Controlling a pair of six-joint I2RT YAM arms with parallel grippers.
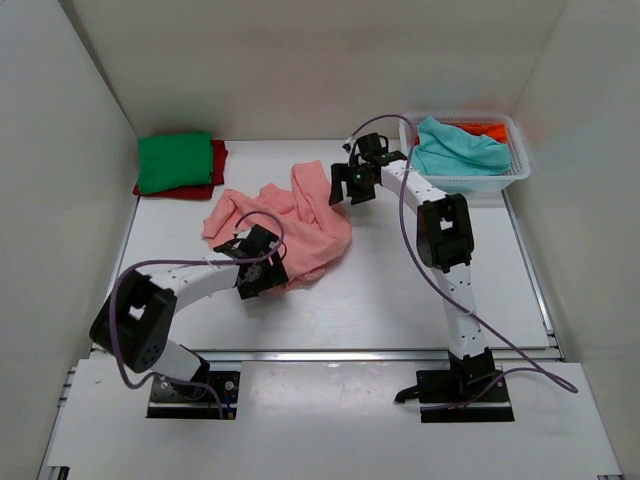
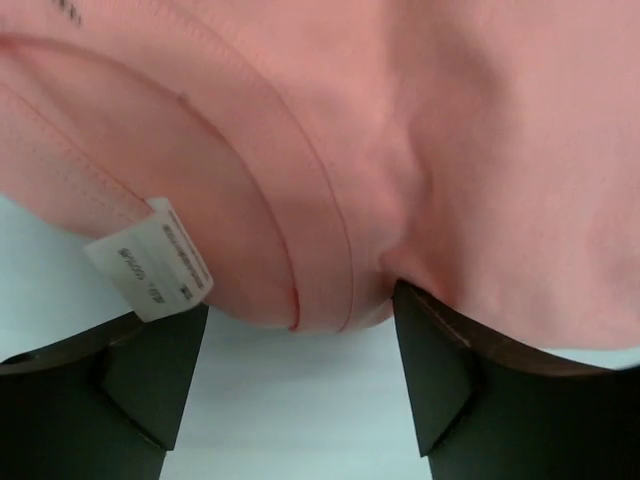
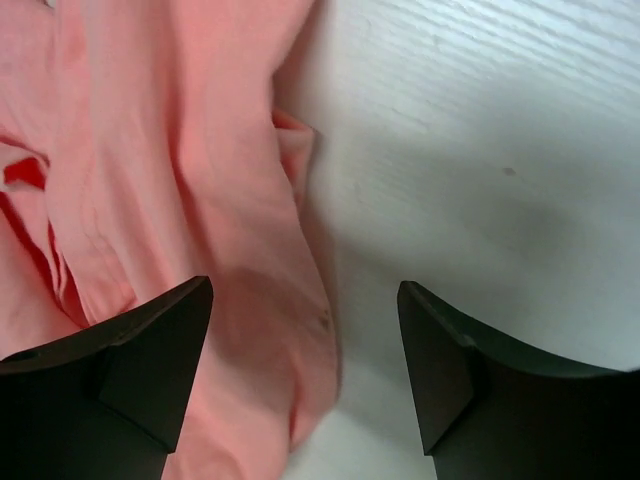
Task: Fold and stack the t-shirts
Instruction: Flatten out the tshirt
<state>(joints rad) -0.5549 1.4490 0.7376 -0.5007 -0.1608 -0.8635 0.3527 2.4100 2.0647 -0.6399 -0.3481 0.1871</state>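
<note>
Salmon-pink t-shirt (image 1: 300, 225) lies crumpled mid-frame on the counter (image 1: 400, 300) — soft, limp, light, no clear long axis, one fold trailing toward upper centre. Left end effector (image 2: 300, 395) is spread at the collar (image 2: 320, 270), right end effector (image 3: 305, 375) spread over an edge, pinching nothing — seamed edges look the best hold.

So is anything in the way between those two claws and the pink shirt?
Nothing visible. The left gripper hangs open right at the salmon-pink t-shirt's collar, and the right gripper is open over its edge.
</note>
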